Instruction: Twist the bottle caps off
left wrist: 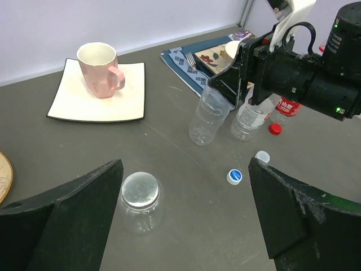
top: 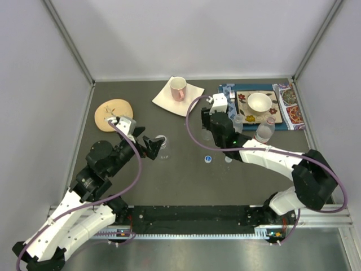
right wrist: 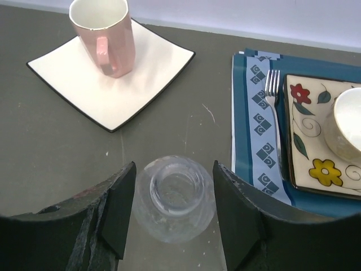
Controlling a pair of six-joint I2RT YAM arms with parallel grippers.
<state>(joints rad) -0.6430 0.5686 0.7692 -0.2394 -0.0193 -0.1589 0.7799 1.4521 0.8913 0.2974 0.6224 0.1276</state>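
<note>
The left gripper [top: 151, 144], jaws spread, sits just beside the squat bottle [top: 162, 140]. A blue cap [top: 208, 160] and a white cap [top: 228, 159] lie loose on the dark table [top: 180, 180]. The right gripper [top: 214, 125] hangs over the table near a slim bottle [top: 238, 124] by the placemat [top: 228, 90]. A pink mug [top: 178, 88] stands on a white square plate [top: 192, 93]

This is a robotics lab test cell. Plain white walls [top: 197, 34] on aluminium posts [top: 68, 39] box in a dark table [top: 186, 175] from 9 round to 3 o'clock. Two cabled arms [top: 73, 214] stand on a rail [top: 192, 213] at 6 o'clock. A mug [top: 178, 88], placemat [top: 227, 90] and bottles [top: 263, 132] sit from 12 to 2 o'clock, laid out like props.
</note>
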